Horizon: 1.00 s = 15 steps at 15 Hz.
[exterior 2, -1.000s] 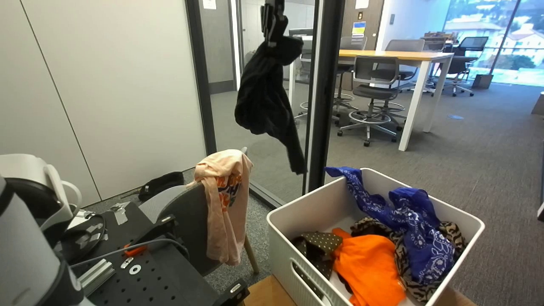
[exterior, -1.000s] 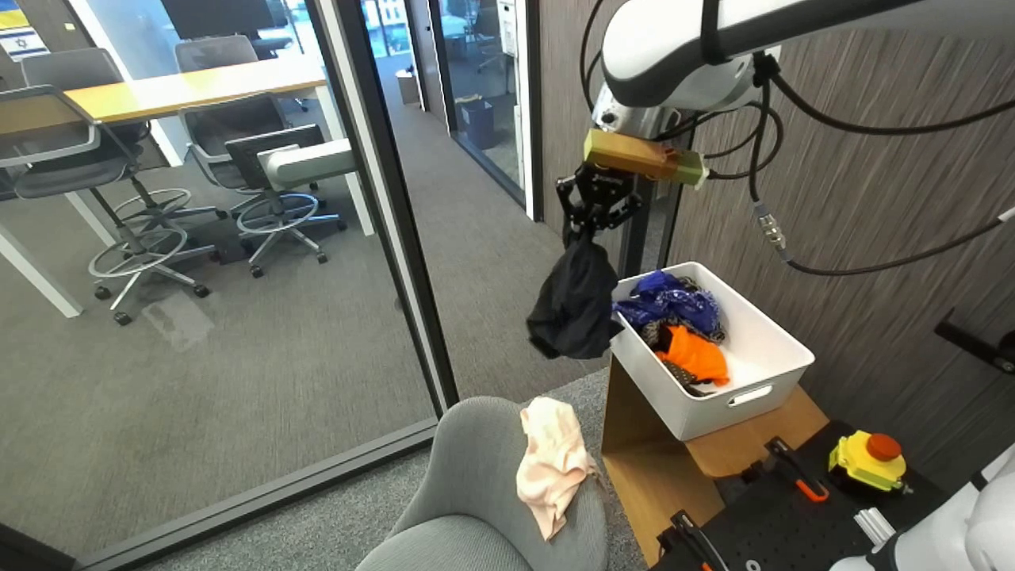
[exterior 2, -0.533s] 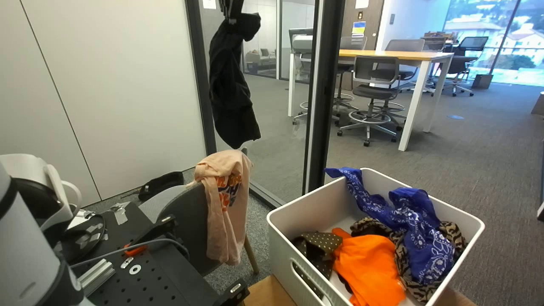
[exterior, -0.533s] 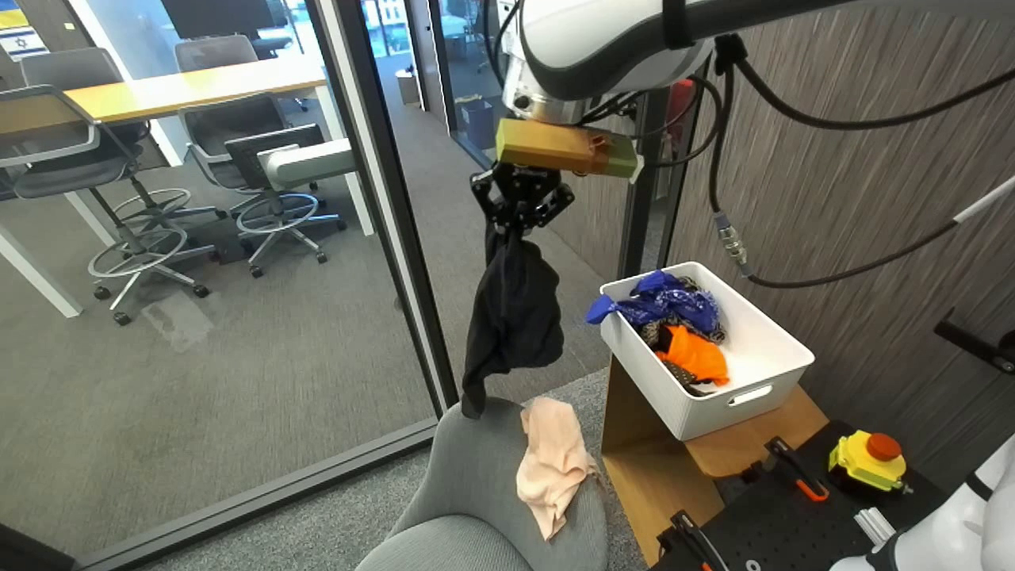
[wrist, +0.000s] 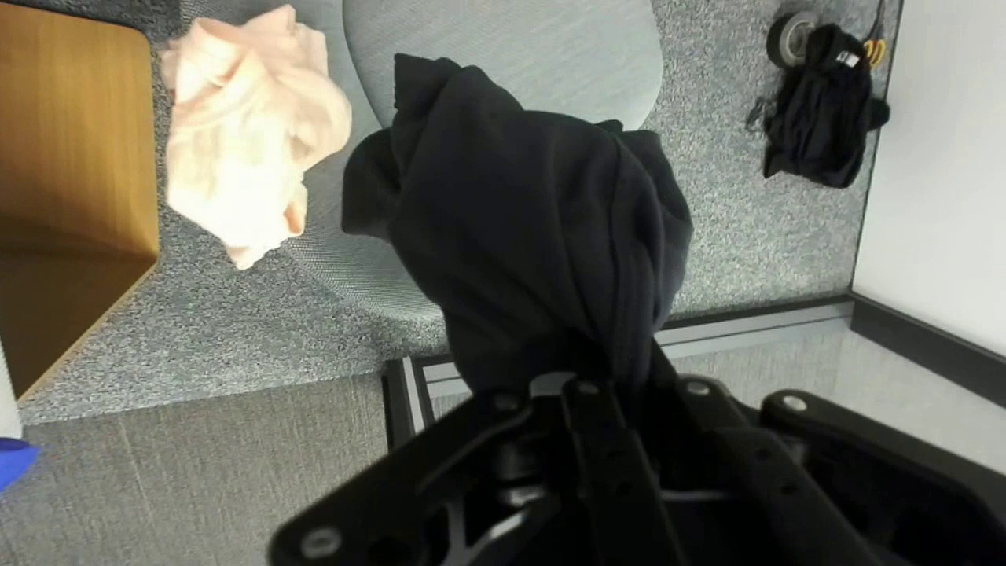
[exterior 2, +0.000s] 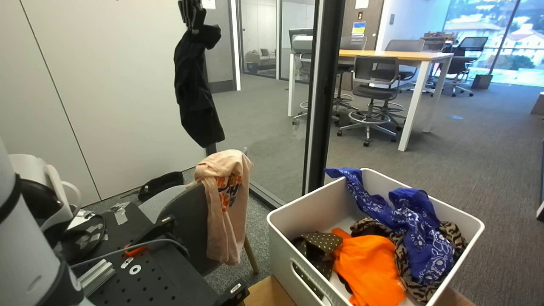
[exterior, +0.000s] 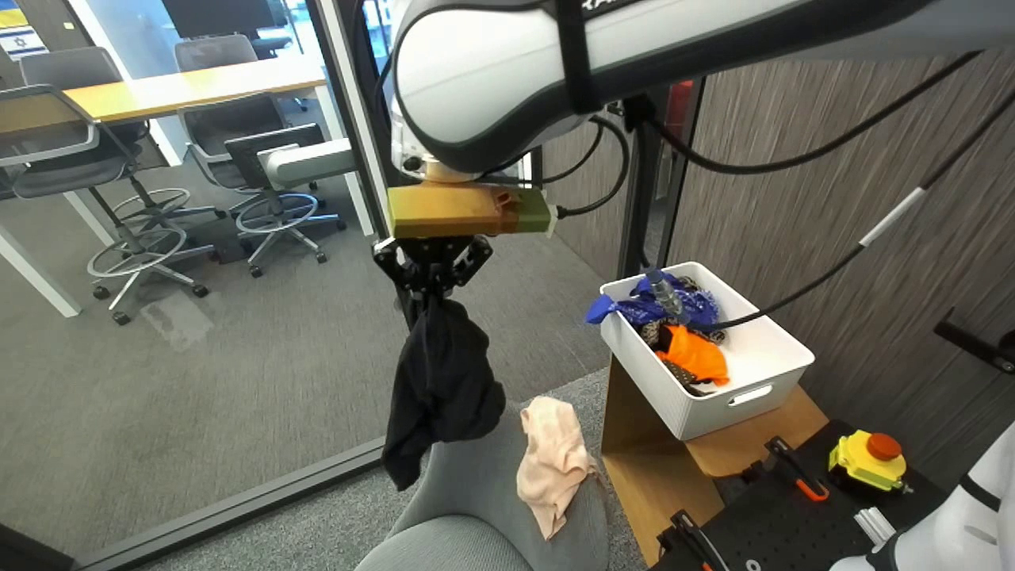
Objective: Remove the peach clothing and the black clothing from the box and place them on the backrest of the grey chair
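The claw (exterior: 428, 293) is clamped on the black clothing (exterior: 446, 381), which is gripped at its upper end and suspended freely below. In an exterior view, the black clothing is seen across the upper left part of the backrest of the grey chair (exterior: 480, 480). In both exterior views it is located left of the peach clothing (exterior 2: 228, 208), and a gap is visible between the two garments.

The peach clothing is draped over the top edge of the backrest, with coloured print exposed on the outer side.

The box (exterior: 708, 412) is set right of the grey chair on a wooden surface (exterior: 753, 440). Contained in it are a blue cloth (exterior 2: 425, 242), an orange item (exterior 2: 369, 267), a polka-dot cloth (exterior 2: 325, 243) and an animal-print cloth (exterior 2: 455, 236). One end of the blue cloth is laid over the rim at the far left. In an exterior view, a cable (exterior: 892, 217) is seen across the box; contact with the contents cannot be determined.

At the near right, a red-topped yellow unit (exterior: 866, 468) is placed on a black perforated board (exterior: 781, 527).
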Tool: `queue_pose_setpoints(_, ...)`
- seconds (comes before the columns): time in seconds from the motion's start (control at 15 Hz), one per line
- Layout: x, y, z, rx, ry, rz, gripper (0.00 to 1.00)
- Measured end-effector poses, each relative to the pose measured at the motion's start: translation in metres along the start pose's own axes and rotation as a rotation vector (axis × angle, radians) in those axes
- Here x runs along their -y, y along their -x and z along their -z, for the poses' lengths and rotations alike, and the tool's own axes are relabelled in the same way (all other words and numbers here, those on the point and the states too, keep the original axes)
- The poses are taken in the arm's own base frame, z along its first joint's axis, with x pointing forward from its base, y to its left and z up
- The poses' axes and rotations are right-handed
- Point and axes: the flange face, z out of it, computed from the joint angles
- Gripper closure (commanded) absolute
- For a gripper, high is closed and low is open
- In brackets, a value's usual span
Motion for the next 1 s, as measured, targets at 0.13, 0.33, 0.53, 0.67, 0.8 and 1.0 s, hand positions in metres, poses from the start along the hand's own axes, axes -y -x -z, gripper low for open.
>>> queue_pose_setpoints(0.13,0.012,0.002,-0.011,0.019,0.004,0.023,0.97)
queue_pose_setpoints(0.33,0.013,0.000,-0.022,0.041,0.022,0.029,0.97)
queue_pose_setpoints(0.53,-0.002,-0.012,-0.034,0.065,0.044,0.009,0.97)
queue_pose_setpoints(0.67,-0.020,-0.025,-0.047,0.091,0.064,-0.005,0.97)
queue_pose_setpoints(0.8,-0.041,-0.040,-0.066,0.128,0.079,-0.019,0.97)
queue_pose_setpoints(1.0,-0.078,-0.064,-0.103,0.202,0.090,-0.054,0.97)
